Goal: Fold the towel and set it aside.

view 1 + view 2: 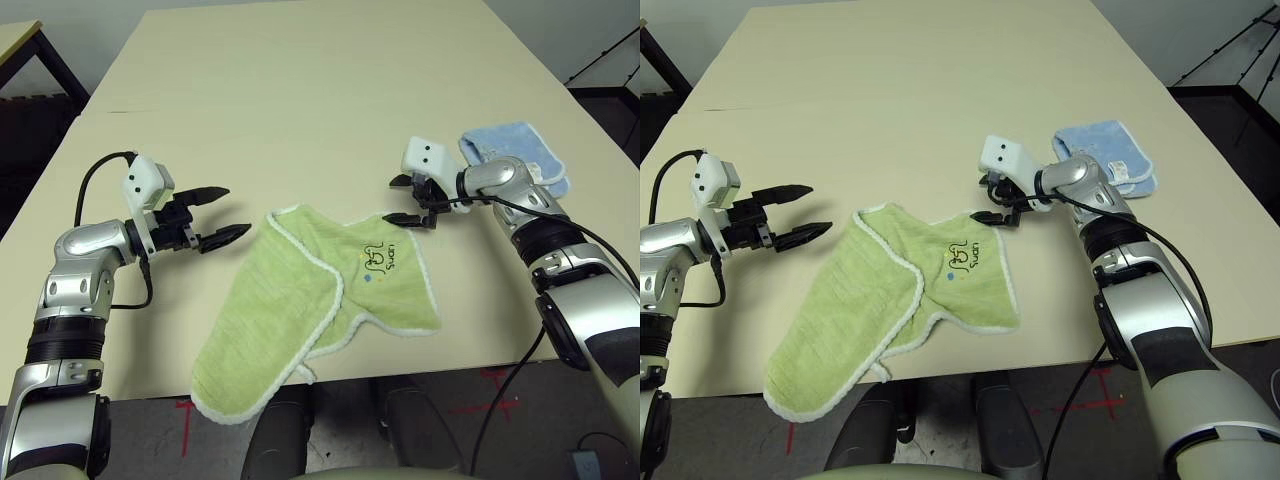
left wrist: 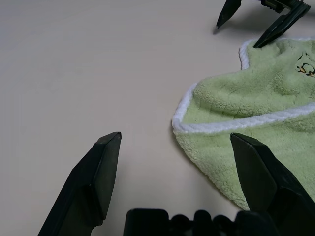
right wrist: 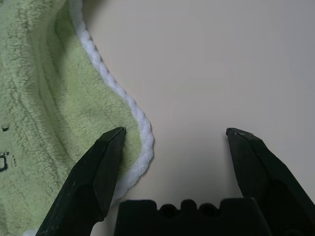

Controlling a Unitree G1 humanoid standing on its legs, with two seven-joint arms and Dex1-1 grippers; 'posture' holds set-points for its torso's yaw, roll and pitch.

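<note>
Cream-coloured bench fills the head views, with dark floor beyond its edges. The towel — light green terry with white edging — lies crumpled and partly folded near the front edge of the bench, one lobe reaching the edge itself. Its embroidered logo faces up near the corner closest to the right arm. The left gripper hovers just beside the towel's left corner, fingers spread apart, holding nothing. The right gripper hangs at the towel's far right corner, fingers likewise apart; contact with the cloth cannot be confirmed from here. A folded light-blue cloth rests on the bench beyond the right forearm, well apart from the towel.

Left wrist view: both black fingers stand wide apart, the left over bare bench and the right over the towel, the towel's white-edged corner lying between and ahead of them. The other gripper shows at the towel's opposite corner.

Right wrist view: fingers are apart — one finger sits over the towel's edging, the other over bare bench. Nothing is clamped.
</note>
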